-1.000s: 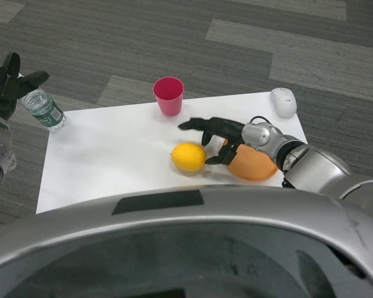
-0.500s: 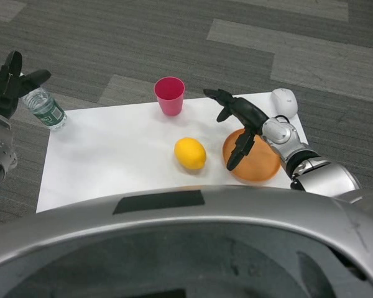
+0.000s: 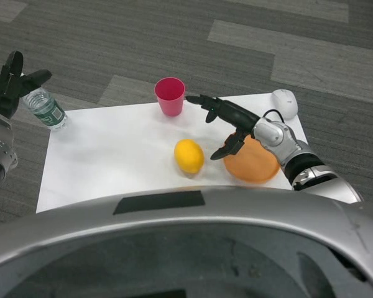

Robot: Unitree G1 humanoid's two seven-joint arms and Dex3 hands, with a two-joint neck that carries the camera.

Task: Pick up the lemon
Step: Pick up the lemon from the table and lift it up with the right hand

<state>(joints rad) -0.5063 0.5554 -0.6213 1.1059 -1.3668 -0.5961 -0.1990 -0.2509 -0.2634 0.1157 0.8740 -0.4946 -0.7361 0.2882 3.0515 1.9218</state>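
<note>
On white worktop, lemon lying free beside right hand, fingers spread, grasping nothing; left hand idle, released. Risk: clumsy contact rolling fruit toward pink cup.

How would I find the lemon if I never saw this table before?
Look at the white table and go to its middle, a bit toward the robot. The lemon lies there, below the pink cup and left of the orange plate, with the right hand open above its right side. It is the only yellow, egg-shaped thing there.
</note>
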